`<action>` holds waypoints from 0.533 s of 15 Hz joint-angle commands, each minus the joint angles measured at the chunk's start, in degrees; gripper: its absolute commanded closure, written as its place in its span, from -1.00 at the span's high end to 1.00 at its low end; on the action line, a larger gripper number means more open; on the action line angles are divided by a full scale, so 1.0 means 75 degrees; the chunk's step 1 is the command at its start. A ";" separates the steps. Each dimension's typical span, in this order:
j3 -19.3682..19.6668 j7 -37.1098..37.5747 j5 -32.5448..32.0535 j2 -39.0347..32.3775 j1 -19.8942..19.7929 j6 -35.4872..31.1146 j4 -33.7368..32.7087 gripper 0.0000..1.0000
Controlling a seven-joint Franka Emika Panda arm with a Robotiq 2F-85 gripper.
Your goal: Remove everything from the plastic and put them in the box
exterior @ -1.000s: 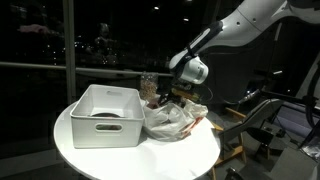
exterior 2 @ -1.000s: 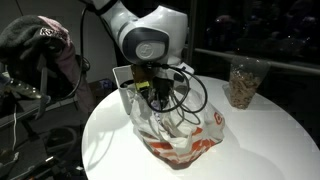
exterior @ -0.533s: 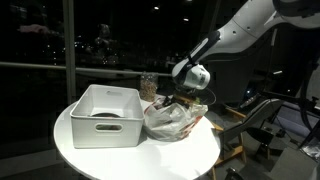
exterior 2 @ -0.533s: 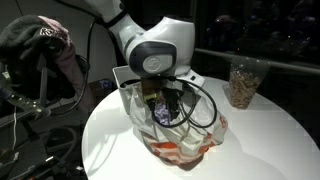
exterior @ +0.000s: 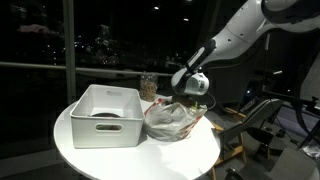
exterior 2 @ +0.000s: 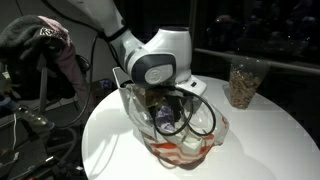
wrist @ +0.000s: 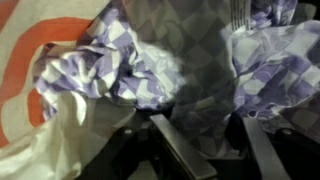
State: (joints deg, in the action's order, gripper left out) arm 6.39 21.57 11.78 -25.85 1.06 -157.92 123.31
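Observation:
A clear plastic bag (exterior: pixel 172 122) with orange print sits on the round white table, next to the white box (exterior: pixel 105 115). The bag also shows in an exterior view (exterior 2: pixel 190 140). My gripper (exterior: pixel 181 101) reaches down into the bag's open mouth (exterior 2: pixel 170 112). In the wrist view a purple-and-white checked packet (wrist: pixel 130 65) lies crumpled inside the bag, with orange-printed plastic at the left. My gripper's fingers (wrist: pixel 215 150) stand apart, open, just above the packet and a dark fold between them. Nothing is held.
A clear jar of brownish snacks (exterior 2: pixel 243 82) stands on the table behind the bag, also seen in an exterior view (exterior: pixel 149 85). The round table (exterior 2: pixel 270 140) has a near edge (exterior: pixel 130 160). A dark item lies inside the box (exterior: pixel 100 114).
The gripper has moved down from above the bag into its mouth. The bag has spread and sagged around it. The box has not moved.

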 commanded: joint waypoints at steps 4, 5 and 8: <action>0.0318 0.0759 -0.0333 0.0130 0.0508 0.0035 0.0083 -0.91; 0.0388 0.0829 -0.0457 0.0211 0.0608 0.0187 0.0092 -0.98; 0.0612 0.1174 -0.0904 0.0461 0.0873 0.0626 0.0083 -1.00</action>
State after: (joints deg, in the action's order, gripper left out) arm 8.72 27.05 8.38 -25.53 5.04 -156.64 123.32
